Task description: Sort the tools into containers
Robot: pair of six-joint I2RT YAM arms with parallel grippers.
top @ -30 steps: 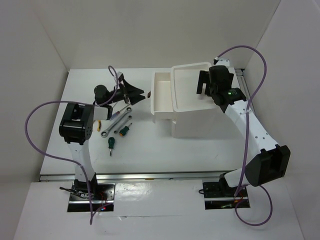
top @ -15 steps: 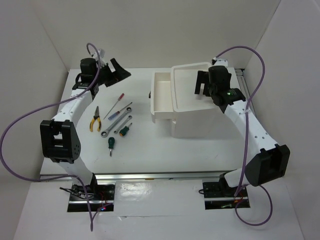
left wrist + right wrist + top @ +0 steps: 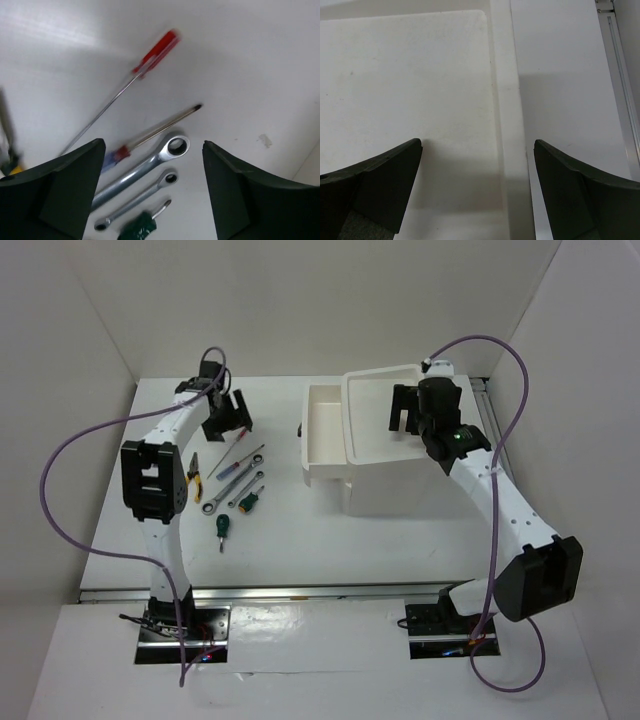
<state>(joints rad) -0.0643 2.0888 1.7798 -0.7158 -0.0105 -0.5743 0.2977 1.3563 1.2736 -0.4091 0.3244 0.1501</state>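
Left gripper open, empty, over the table by the red screwdriver's handle — likely aligning to pick; right gripper open, parked above the shallow white rimmed tray.

Bare table lies open between the tool cluster and the drawer — a passable lane. The drawer juts left from the cabinet — barring that side; the tools lie tightly packed.

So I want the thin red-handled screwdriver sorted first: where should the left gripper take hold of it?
Probably on the red handle, from straight above, left gripper closing across it. The screwdriver lies flat; the handle is its thickest part and lies clear of the other tools, whereas the thin shaft hugs the table.
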